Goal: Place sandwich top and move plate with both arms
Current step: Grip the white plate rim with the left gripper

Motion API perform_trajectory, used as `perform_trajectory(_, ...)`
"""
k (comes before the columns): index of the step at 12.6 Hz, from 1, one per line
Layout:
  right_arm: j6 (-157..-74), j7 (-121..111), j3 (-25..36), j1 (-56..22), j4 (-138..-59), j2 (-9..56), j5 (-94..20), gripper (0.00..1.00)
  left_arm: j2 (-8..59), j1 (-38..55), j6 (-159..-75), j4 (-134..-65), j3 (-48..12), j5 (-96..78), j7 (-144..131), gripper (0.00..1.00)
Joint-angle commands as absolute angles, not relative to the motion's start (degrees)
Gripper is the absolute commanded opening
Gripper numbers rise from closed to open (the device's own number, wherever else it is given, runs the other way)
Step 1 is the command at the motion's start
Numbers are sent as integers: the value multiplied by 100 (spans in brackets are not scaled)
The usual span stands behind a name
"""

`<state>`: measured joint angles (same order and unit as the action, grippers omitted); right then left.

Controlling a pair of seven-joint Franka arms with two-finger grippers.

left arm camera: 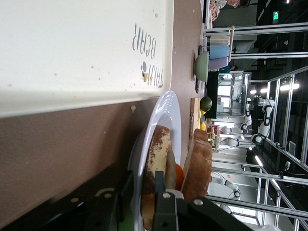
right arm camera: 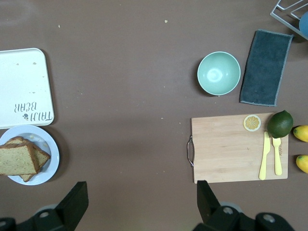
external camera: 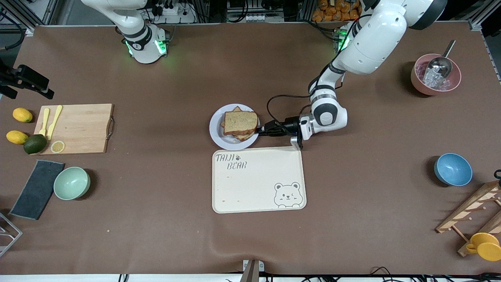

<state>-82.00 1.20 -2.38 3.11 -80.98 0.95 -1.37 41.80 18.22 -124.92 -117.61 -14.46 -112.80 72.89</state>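
Square wholemeal sandwich top, round plate

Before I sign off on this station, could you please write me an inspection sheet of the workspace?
Surface: brown table cover, a few crumbs.
Job's things: sandwich top lies on the stacked sandwich on the plate, beside the bear tray.
Clutter: cutting board with yellow cutlery and lemon slice; lemons, avocado, grey cloth, green bowl, blue bowl, pink bowl with scoop, wooden rack, yellow cup.
Grippers: left gripper at the plate's rim, fingers either side of it; right gripper open, waiting above the table.
Cables: black cable looping by the left wrist.
Surroundings: frames and shelving.
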Motion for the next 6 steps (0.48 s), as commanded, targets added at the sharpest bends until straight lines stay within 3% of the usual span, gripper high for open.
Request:
perform_trajectory(1, -8192, 263, -211, 228, -8183, 70, -17, 100, 4658, 2013, -12595, -11470, -1424, -11470, 7585, 24)
perform_trajectory(6, -8340, 281, -237, 211, -8279, 88, -26, 100, 4772, 2013, -12595, -11382, -1424, -11496, 7620, 16)
